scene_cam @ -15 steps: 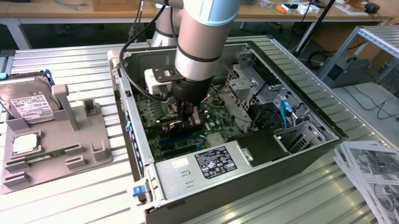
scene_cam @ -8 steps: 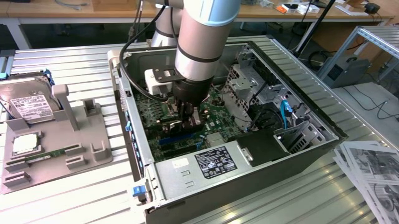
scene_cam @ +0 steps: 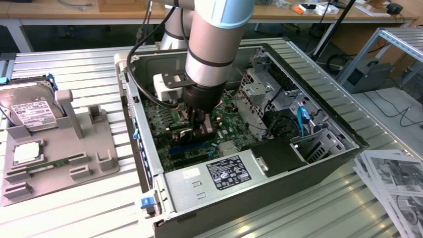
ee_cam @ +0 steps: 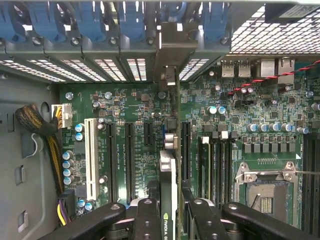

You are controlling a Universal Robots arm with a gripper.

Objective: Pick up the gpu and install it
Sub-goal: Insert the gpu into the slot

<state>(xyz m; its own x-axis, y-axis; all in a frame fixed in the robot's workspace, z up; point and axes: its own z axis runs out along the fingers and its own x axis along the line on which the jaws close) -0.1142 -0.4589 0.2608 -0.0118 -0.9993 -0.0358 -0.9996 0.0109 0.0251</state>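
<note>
Wrist view: the gripper (ee_cam: pixel 170 217) is clenched on the gpu (ee_cam: pixel 168 175), one black finger (ee_cam: pixel 147 215) on each side of the card. The card is seen edge-on, standing upright over the green motherboard (ee_cam: pixel 135 100). It runs between the long black expansion slots, and the white slot (ee_cam: pixel 91 155) lies well apart from it. The card's silver bracket (ee_cam: pixel 172 50) reaches the case's rear wall, at a slot opening beneath the row of blue clips (ee_cam: pixel 135 20). Whether the card's lower edge is seated in a slot cannot be told. The CPU socket (ee_cam: pixel 265 190) sits on the far side of the memory slots from the card, and a twisted red-and-black wire (ee_cam: pixel 260 80) crosses the board near the rear ports.

Exterior view: the arm (scene_cam: pixel 211 44) comes down from the top centre of the frame into the open computer case (scene_cam: pixel 198 208), which lies on its side on a slatted metal table (scene_cam: pixel 79 64). The gripper and the gpu are low inside the case, near the frame's centre, just above the motherboard. The power supply (scene_cam: pixel 225 173) lies below them in the frame. At the exterior view's left a grey holder (scene_cam: pixel 66 163) carries a hard drive (scene_cam: pixel 26 111) with a white label. Printed papers (scene_cam: pixel 396 183) lie at the lower right
</note>
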